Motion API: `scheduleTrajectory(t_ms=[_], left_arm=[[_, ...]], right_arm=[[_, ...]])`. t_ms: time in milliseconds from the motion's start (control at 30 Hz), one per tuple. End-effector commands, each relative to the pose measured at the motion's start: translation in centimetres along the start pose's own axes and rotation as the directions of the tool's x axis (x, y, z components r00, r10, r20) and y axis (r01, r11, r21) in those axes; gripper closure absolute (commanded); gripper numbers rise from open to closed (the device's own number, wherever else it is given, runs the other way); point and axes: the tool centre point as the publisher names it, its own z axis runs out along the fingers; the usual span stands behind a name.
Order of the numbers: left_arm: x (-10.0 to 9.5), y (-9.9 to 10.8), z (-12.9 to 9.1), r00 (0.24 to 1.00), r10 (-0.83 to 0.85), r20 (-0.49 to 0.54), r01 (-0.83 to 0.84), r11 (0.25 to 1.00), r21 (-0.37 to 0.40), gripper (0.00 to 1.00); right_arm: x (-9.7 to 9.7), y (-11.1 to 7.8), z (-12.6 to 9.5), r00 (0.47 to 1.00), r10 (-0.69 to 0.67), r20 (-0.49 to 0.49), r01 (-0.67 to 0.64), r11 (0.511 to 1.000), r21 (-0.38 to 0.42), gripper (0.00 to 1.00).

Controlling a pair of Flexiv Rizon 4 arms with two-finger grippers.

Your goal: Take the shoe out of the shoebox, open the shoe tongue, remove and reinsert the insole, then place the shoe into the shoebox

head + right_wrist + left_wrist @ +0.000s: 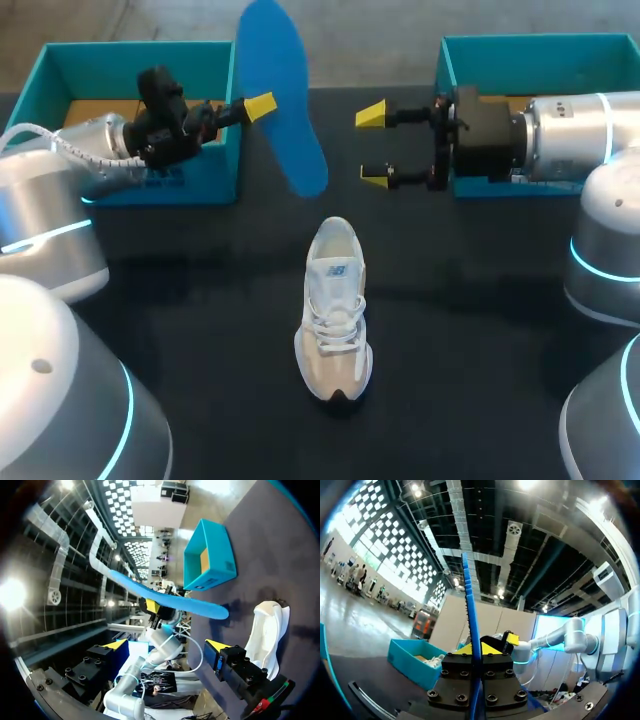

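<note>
Nearest you, the shoe [333, 310] sits upright mid-worktop [480, 330], toe toward the near edge, probably parked so its opening stays free for reinsertion. Toward the far-left corner, your left gripper [258, 107] is clamped on the blue insole [285, 100], holding it on edge above the worktop, clear of the shoe. Your right gripper [374, 146] hovers beside the insole, its 2 fingers spread wide and gripping nothing, in front of the far-right teal shoebox [500, 45].

Both arms are glossy silver-white, their rounded joints ringed by thin cyan bands [603, 266]. A white ribbed cable [68, 150] runs along the left arm [40, 205]; a black boxy mount [490, 125] ends the right arm [565, 125]. The jaws are black with yellow wedge tips [261, 106], black screws [462, 696] studding the plate [497, 677] behind them.
</note>
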Motion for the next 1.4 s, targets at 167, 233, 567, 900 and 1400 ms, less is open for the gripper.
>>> scheduleTrajectory(t_ms=[167, 233, 567, 900, 1400], left_arm=[[-1.5, 0.8, -0.5, -0.155, 0.979, -0.130, -0.934, -0.103, 0.342, 1.00], [-1.7, 0.9, -0.7, -0.221, 0.965, -0.141, -0.918, -0.157, 0.363, 1.00], [-1.8, 0.5, -0.6, -0.499, 0.855, -0.144, -0.798, -0.388, 0.460, 1.00], [-1.8, 0.1, 0.2, -0.609, 0.776, -0.164, -0.728, -0.464, 0.504, 1.00], [-1.3, 0.4, 0.4, -0.650, 0.733, -0.203, -0.708, -0.487, 0.511, 1.00]], right_arm=[[0.0, 0.0, 0.2, 1.000, 0.000, 0.000, 0.000, 1.000, -0.003, 0.00], [0.0, 0.0, 0.2, 1.000, 0.000, 0.000, 0.000, 1.000, -0.003, 0.00], [0.0, 0.0, 0.2, 1.000, 0.000, 0.000, 0.000, 1.000, -0.003, 0.00], [0.0, 0.0, 0.2, 1.000, 0.000, 0.000, 0.000, 1.000, -0.003, 0.00], [0.0, 0.0, 0.2, 1.000, 0.000, 0.000, 0.000, 1.000, -0.003, 0.00]])
